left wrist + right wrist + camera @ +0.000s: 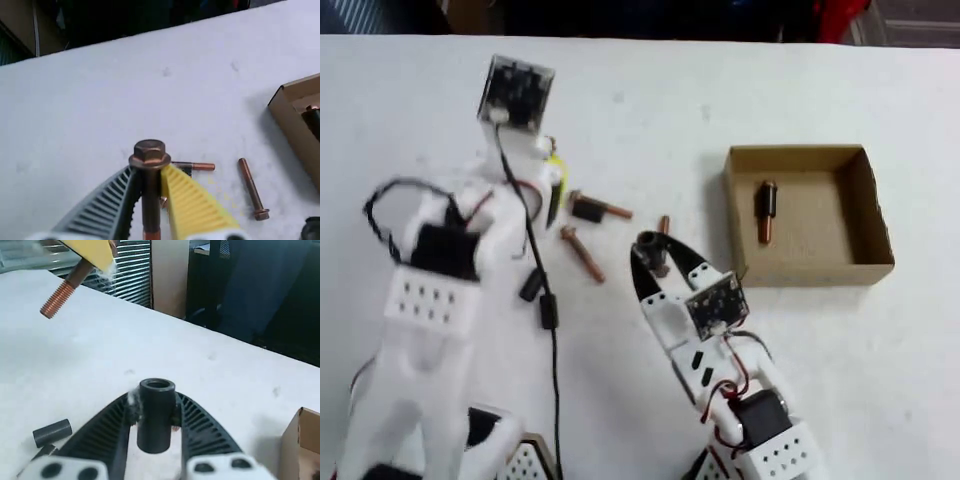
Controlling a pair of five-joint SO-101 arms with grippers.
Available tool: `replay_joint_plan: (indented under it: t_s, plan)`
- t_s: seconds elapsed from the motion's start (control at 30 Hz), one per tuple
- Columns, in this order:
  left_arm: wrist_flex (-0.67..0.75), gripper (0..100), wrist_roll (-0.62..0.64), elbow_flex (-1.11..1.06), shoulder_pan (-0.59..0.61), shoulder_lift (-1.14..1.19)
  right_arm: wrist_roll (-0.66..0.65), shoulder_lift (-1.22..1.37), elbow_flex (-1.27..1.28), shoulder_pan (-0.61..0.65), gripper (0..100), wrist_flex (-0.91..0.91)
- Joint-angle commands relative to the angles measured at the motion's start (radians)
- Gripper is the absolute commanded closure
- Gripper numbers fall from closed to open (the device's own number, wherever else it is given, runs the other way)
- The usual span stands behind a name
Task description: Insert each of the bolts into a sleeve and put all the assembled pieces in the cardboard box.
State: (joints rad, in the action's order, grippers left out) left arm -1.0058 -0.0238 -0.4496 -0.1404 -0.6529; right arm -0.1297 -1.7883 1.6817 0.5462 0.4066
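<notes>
My left gripper [150, 200] is shut on a copper bolt [149, 155] with its hex head up; in the high view it [553, 188] is left of centre. My right gripper [156, 427] is shut on an upright black sleeve [156, 410], and it [658, 258] sits just left of the cardboard box [873, 215]. An assembled piece [765, 210] lies inside the box. On the table lie a loose bolt [582, 255], a sleeve with a bolt beside it [597, 209] and a spare black sleeve [530, 284]. The right wrist view shows the held bolt's threaded end [59, 299] above the table.
Another copper bolt [663, 226] lies just beyond the right gripper. A black cable [548, 300] runs down over the table from the left arm. The box wall [292, 125] stands close to the loose bolt [252, 190]. The table's far half is bare white surface.
</notes>
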Motion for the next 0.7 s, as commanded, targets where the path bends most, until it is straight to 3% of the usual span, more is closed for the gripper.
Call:
replay_joint_plan:
  t_s: [0.0, 0.33, 0.47, 0.67]
  plan:
    - [0.146, 98, -0.006, -0.089, -0.054, -0.173, 0.018, -0.01, 0.009, 0.004, 98.1, -0.079]
    - [0.493, 98, -0.006, -0.347, -0.157, -0.458, 0.066, -0.01, 0.009, 0.012, 98.1, -0.22]
    - [0.575, 98, -0.005, -0.382, -0.188, -0.526, 0.149, -0.01, 0.009, 0.012, 98.1, -0.232]
    - [0.703, 98, -0.005, -0.476, -0.32, -0.579, 0.147, -0.01, 0.009, 0.013, 98.1, -0.231]
